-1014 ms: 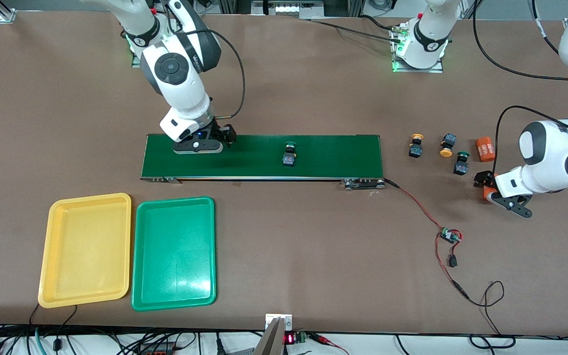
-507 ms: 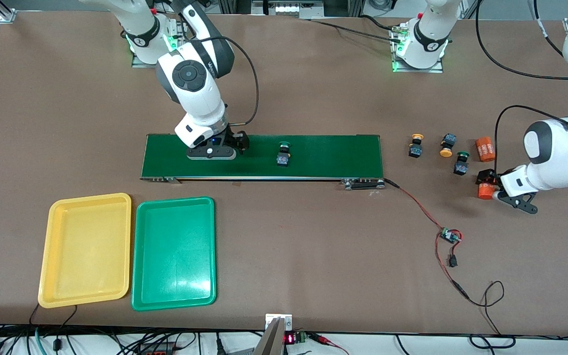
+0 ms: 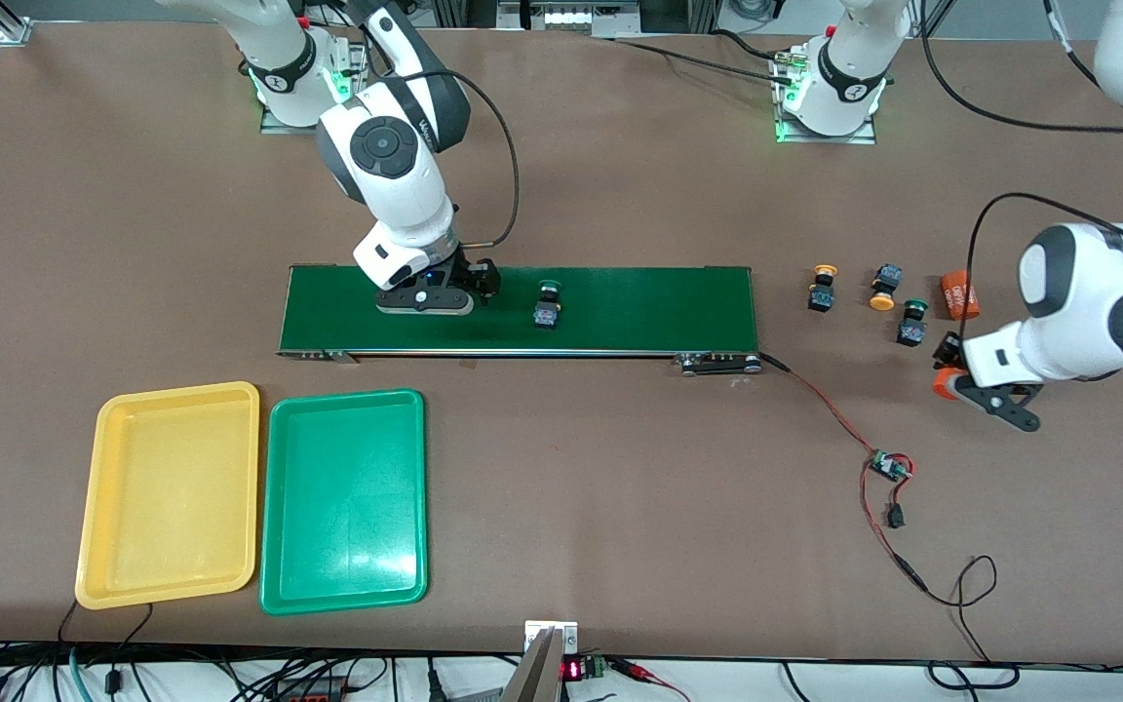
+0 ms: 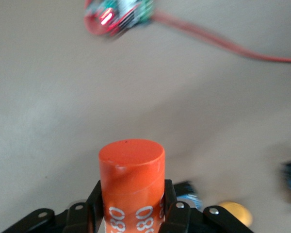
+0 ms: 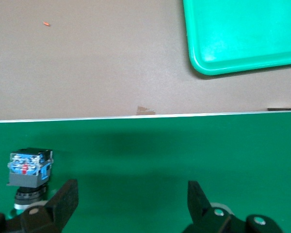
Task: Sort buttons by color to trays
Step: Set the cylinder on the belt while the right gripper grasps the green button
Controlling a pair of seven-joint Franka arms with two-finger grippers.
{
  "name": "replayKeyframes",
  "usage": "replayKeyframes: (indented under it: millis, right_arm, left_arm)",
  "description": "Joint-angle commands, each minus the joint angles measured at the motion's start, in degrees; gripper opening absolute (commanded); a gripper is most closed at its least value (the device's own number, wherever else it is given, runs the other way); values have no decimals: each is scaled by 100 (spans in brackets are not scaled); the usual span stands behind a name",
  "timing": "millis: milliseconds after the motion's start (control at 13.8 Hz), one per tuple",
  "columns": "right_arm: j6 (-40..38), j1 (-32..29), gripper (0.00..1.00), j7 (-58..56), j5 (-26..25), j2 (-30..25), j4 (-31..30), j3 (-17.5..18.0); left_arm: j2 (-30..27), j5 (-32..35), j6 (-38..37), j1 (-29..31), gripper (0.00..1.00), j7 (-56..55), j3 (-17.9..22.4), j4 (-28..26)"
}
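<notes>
Now we see the right gripper (image 3: 452, 292) low over the dark green belt (image 3: 639, 310), toward the right arm's end of it, its jaws spread wide and holding nothing; in the right wrist view the two fingers (image 5: 63, 201) stand well apart above the belt surface. On the belt, at about 3 o'clock from that gripper in the front view, sits a green-capped button (image 3: 548, 303), near the gripper but apart from it; the right wrist view shows its black-and-blue body (image 5: 30, 167) just beside one finger, not between the two.

We find the left gripper (image 3: 951, 375) over bare table past the belt's end, toward the left arm's end, clamped on an orange cylinder (image 3: 943, 384). The left wrist view shows that cylinder (image 4: 131, 182) upright between the fingers (image 4: 93, 206), white printed digits on its side.

Three more buttons lie on the table between the belt's end and the left gripper. A yellow-capped one (image 3: 823, 289) is closest to the belt. At its 3 o'clock is the second yellow-capped one (image 3: 884, 288), tipped over. A green-capped one (image 3: 910, 323) sits at about 5 o'clock from that, nearest the left gripper. A second orange cylinder (image 3: 958, 295) lies on its side at 3 o'clock from the tipped button.

Both trays are nearer the front camera than the belt, side by side: the yellow tray (image 3: 105, 507) toward the right arm's end, the green tray (image 3: 274, 517) just beside it. Neither holds a button.
</notes>
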Motion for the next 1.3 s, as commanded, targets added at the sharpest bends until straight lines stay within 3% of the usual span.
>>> replayKeyframes:
  millis: [0,290,362,580,869,1159,1232]
  right_arm:
    - [-72,119,100,328,42,205,286,-19]
    - [-72,119,100,426,33,258,330,-10]
    - [-72,119,100,426,33,267,338,-10]
    - [-63,128,100,426,33,302,365,-10]
    - [-63,128,100,435,33,311,365,-10]
    - [-63,128,100,453,33,320,374,-10]
    - [-63,128,100,453,33,320,365,-10]
  left_arm:
    - [-633,-65,-699,-948,0,32,-15,-251]
    - [-625,-74,-685,-1205,0,260,-1191,-419]
    - [-564,-65,-554,-1406,0,313,-1272,-436]
    - [-555,-65,-106,-1916,0,760,-1299,-655]
    - [-335,-65,730,-2163,0,1489,-1308,-840]
    - [-282,5,740,-2462,0,1649,-1370,-920]
    - [-282,5,740,-2462,9,1640,-1378,-963]
